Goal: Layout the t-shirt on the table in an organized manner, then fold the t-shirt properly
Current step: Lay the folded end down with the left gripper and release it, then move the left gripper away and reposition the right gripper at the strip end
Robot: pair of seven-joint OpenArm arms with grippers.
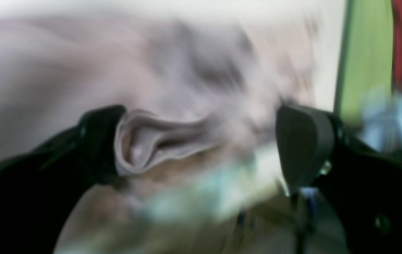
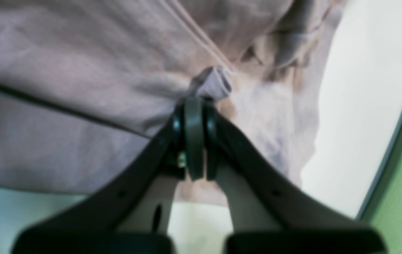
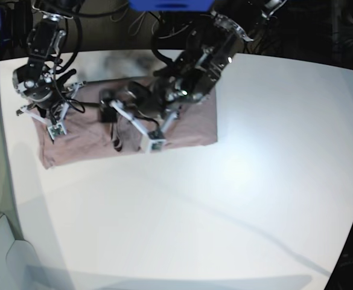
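The plain dusty mauve short-sleeved cotton t-shirt (image 3: 182, 130) is lying on the large smooth white table (image 3: 236, 199), gathered toward the far left part of it in the base view as a roughly rectangular, partly folded patch; the fabric is looking creased under both arms and flatter toward its right edge.

The left gripper (image 1: 201, 144) is standing with its jaws spread wide apart; in the left wrist view a small curled fold of the mauve cloth (image 1: 151, 141) is lying in the gap, touching the inner face of the jaw on the picture's left and stopping well short of the dark pad (image 1: 301, 141) on the picture's right; the rest of that view is blurring heavily, so I cannot tell whether the fold is resting on the shirt below or hanging off the finger. In the base view this arm is reaching down over the middle of the shirt.

The right gripper (image 2: 194, 106) is showing its jaws pressed together, and they are pinching a small bunched tuck of the t-shirt (image 2: 81, 88) just beside a stitched seam; the cloth is spreading out beyond the tips across most of the right wrist view, with the white tabletop (image 2: 359, 116) and its curved edge showing to the right. In the base view this arm is sitting over the shirt's left end, near the table's left edge.
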